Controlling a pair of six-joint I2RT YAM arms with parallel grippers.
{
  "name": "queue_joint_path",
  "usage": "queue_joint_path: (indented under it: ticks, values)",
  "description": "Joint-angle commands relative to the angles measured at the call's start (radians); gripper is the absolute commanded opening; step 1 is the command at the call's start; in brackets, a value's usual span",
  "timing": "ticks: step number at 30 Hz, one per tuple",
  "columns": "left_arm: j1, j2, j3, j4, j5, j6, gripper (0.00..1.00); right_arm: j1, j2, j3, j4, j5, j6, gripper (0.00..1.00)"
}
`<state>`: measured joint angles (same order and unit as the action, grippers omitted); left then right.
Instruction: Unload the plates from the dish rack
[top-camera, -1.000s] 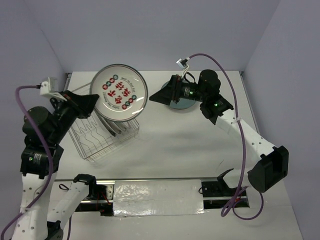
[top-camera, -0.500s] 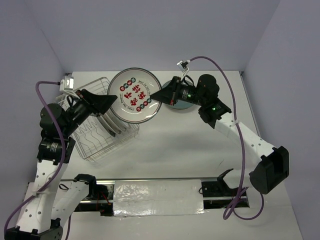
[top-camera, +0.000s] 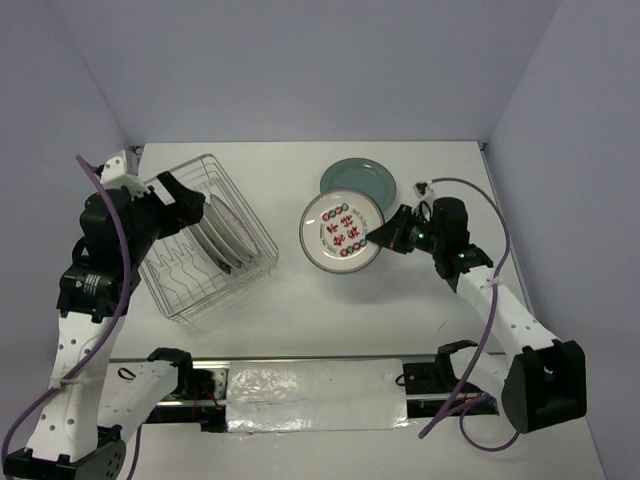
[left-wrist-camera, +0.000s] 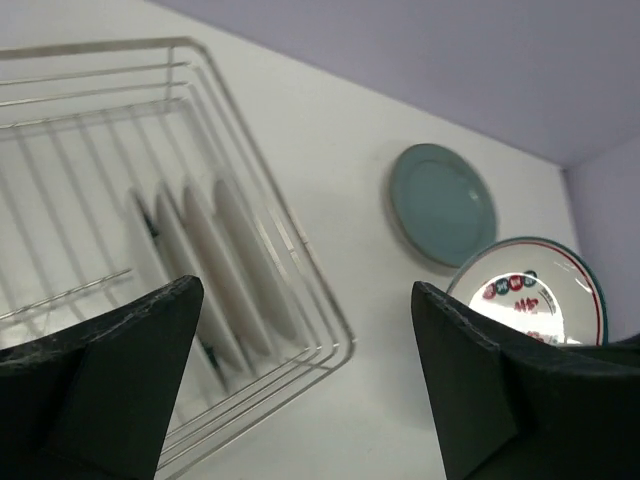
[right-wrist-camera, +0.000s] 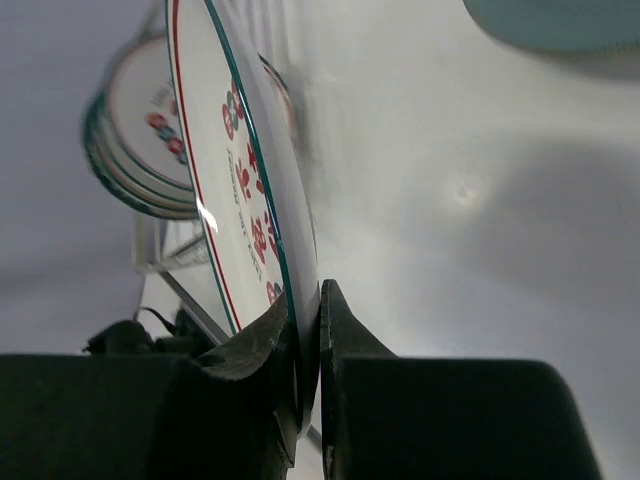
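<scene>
The white plate with red centre marks (top-camera: 342, 233) hangs tilted over the table, just in front of the grey-teal plate (top-camera: 357, 180) that lies flat at the back. My right gripper (top-camera: 385, 238) is shut on its right rim; the right wrist view shows the rim (right-wrist-camera: 245, 200) pinched between both fingers of the gripper (right-wrist-camera: 310, 340). The dish rack (top-camera: 245, 205) stands at the left with a few plates (top-camera: 222, 232) upright in it. My left gripper (top-camera: 185, 205) is open and empty above the rack's far side. In its wrist view the left gripper (left-wrist-camera: 305, 380) frames the rack's corner (left-wrist-camera: 300, 260).
A black rail with a white sheet (top-camera: 315, 393) runs along the near edge between the arm bases. Grey walls close in the back and both sides. The grey-teal plate (left-wrist-camera: 442, 205) and the held plate (left-wrist-camera: 525, 295) show right of the rack.
The left gripper let go of the white plate, opened and drew back over the rack. The right gripper shut on the plate's rim and carried it right and nearer, in front of the grey-teal plate.
</scene>
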<state>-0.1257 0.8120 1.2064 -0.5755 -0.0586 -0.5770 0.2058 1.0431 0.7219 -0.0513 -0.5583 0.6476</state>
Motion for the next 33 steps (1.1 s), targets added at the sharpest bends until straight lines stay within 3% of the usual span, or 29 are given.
queue_joint_path:
  ticks: [1,6,13,15,17,21,25,30,33]
  values:
    - [0.003,0.019,0.015,-0.104,-0.128,0.086,0.95,-0.005,0.053,-0.071,0.011,-0.071,-0.075,0.00]
    - [0.003,0.075,0.012,-0.155,-0.110,0.126,0.87,-0.009,0.188,-0.185,0.116,-0.064,-0.089,0.02]
    - [0.003,0.088,-0.016,-0.147,-0.070,0.154,0.85,-0.011,0.425,-0.188,0.206,-0.048,-0.086,0.09]
    - [0.001,0.092,-0.021,-0.156,-0.082,0.161,0.85,-0.011,0.451,-0.180,0.189,-0.009,-0.094,0.27]
    - [0.001,0.101,-0.025,-0.161,-0.098,0.164,0.85,-0.009,0.457,-0.168,0.130,0.070,-0.106,0.53]
    - [0.001,0.127,-0.045,-0.173,-0.121,0.158,0.84,-0.008,0.416,-0.150,-0.002,0.296,-0.097,0.68]
    - [0.000,0.156,-0.053,-0.185,-0.153,0.140,0.73,0.026,0.329,-0.119,-0.122,0.451,-0.056,0.72]
    - [-0.008,0.193,-0.074,-0.188,-0.196,0.118,0.70,0.113,0.170,-0.018,-0.292,0.664,-0.072,0.78]
    - [-0.014,0.223,-0.091,-0.175,-0.199,0.106,0.64,0.127,0.085,0.027,-0.353,0.670,-0.091,0.79]
